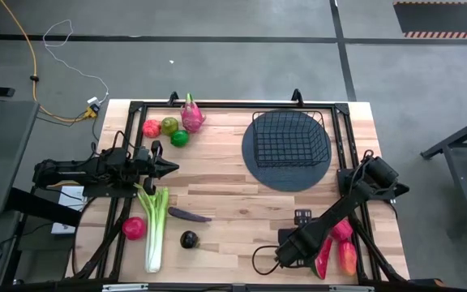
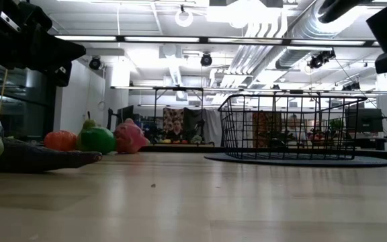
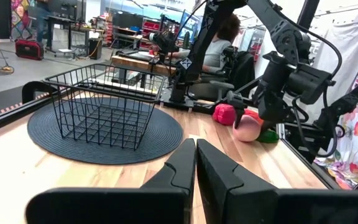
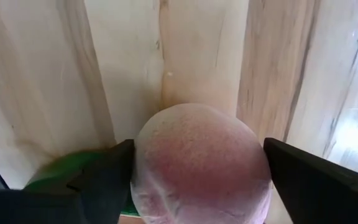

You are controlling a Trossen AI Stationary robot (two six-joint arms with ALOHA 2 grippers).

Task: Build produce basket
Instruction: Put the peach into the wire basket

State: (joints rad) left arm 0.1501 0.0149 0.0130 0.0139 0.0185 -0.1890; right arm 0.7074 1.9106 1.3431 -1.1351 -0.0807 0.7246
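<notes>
Though arm hides it overhead, right tool [image 4: 194, 168] straddles peach fruit [image 4: 201, 165], unclenched.

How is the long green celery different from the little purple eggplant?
The pale-green celery stalk is much longer than the dark purple eggplant. The celery lies pointing away from the table's front edge, while the eggplant lies crosswise. Both rest flat on the wooden table, outside the basket, near the left arm.

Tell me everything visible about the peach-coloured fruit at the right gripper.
The peach-coloured fruit is round, with a matte, fuzzy-looking skin blushing pink to red over pale cream. It rests on the wooden table near its right front corner, between the right gripper's open fingers, one finger at its edge. Something green lies beside it.
</notes>
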